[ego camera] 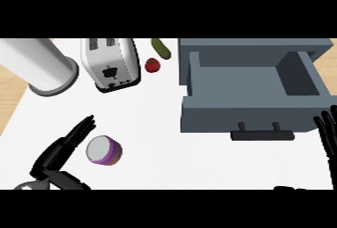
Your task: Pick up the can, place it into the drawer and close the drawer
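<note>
The can (103, 150) lies on the white counter at the lower left; it has a purple wall and a pale grey top facing up. My left hand (64, 149) is just left of it, fingers straight and spread, thumb low, not curled round the can. The grey drawer (253, 84) stands pulled out at the upper right, its inside bare, with a dark handle (262, 135) on its front. My right hand (327, 136) shows at the right edge beside the drawer's front, fingers straight and pointing up.
A silver toaster (110, 62) stands at the upper left with a white cylinder (36, 66) to its left. A green vegetable (161, 48) and a red one (152, 65) lie between the toaster and the drawer. The wooden floor shows past the counter's left edge.
</note>
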Robot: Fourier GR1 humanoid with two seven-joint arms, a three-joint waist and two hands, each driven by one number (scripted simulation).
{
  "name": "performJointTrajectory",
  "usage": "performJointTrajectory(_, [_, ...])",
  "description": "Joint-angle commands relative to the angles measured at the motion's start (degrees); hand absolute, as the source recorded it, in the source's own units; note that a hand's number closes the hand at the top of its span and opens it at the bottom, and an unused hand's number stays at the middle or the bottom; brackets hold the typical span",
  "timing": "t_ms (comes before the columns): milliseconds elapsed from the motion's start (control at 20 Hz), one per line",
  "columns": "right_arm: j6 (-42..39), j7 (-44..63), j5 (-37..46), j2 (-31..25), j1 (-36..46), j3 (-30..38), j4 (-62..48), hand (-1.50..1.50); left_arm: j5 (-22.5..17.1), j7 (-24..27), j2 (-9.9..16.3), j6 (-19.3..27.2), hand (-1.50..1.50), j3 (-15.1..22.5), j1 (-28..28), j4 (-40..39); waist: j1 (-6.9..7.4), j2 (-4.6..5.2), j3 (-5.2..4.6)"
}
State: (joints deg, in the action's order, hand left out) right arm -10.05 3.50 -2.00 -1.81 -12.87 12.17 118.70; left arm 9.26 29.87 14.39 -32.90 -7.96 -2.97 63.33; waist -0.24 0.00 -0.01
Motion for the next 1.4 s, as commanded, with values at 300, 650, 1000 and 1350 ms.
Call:
performJointTrajectory(300, [-4.32, -4.3, -3.79, -0.72, -5.83, 3.53, 1.33, -1.5, 1.89, 6.49, 1.45, 1.36, -1.5, -0.76, -4.2, -12.96, -0.26, -0.01, 0.0])
performJointTrajectory(650, [-4.92, -1.13, -7.0, -3.4, -0.89, 6.71, -1.03, -1.5, 3.13, 10.64, 0.59, 2.29, -1.5, 1.17, -6.18, -17.86, -0.08, 0.0, 0.01])
performJointTrajectory(1000, [-3.85, 0.31, -3.16, -0.42, -3.59, 3.44, 3.69, -1.5, 3.42, 8.77, -1.96, 5.26, -1.5, 2.82, -7.4, -18.1, 0.0, -0.05, 0.02])
performJointTrajectory(1350, [-3.25, 2.6, -1.99, 1.16, -6.62, 1.21, 8.57, -1.5, 2.26, 6.9, -2.25, 4.67, -1.5, 2.2, -12.22, -21.63, -0.18, -0.04, 0.01])
